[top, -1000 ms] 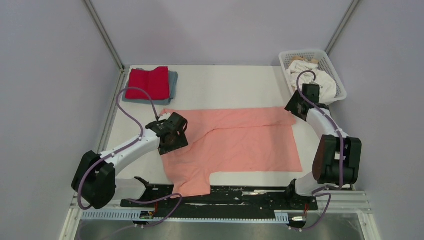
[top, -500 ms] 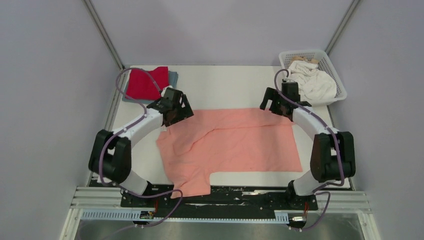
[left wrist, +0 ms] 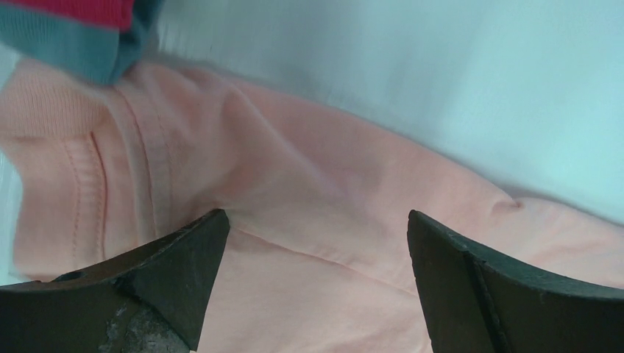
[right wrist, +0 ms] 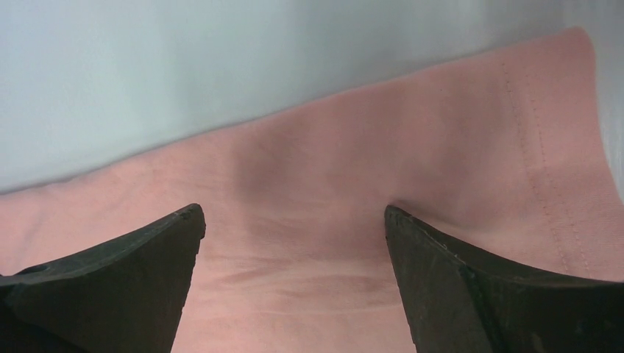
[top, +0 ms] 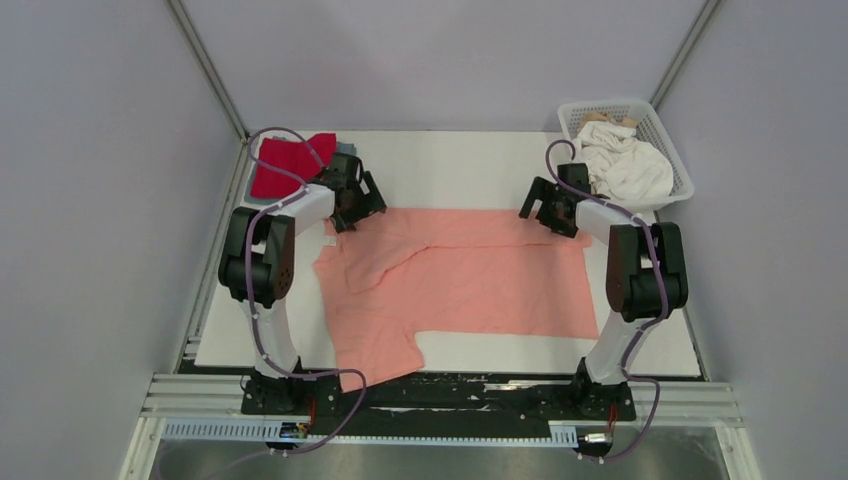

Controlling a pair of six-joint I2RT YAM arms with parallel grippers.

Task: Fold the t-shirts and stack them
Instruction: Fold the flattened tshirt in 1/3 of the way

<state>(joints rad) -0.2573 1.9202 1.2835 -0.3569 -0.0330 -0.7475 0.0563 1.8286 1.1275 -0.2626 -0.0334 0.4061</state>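
Observation:
A salmon-pink t-shirt (top: pixel 470 280) lies spread flat across the white table top. My left gripper (top: pixel 357 205) is open over its far left corner, near the sleeve; its jaws stand wide apart above the pink cloth (left wrist: pixel 316 220). My right gripper (top: pixel 547 208) is open over the far right corner, jaws wide above the hem (right wrist: pixel 294 213). A folded red t-shirt (top: pixel 280 165) lies on a folded grey-blue one (top: pixel 346 150) at the far left; their edge shows in the left wrist view (left wrist: pixel 81 29). White t-shirts (top: pixel 622 165) fill the basket.
A white plastic mesh basket (top: pixel 664 130) stands at the far right corner. Metal frame posts rise at both far corners. The table's white surface (top: pixel 450 170) runs between the stack and the basket.
The left arm has reached farther back. The left gripper moved from the shirt's left side up to its far left corner; the right gripper moved left onto the far right corner.

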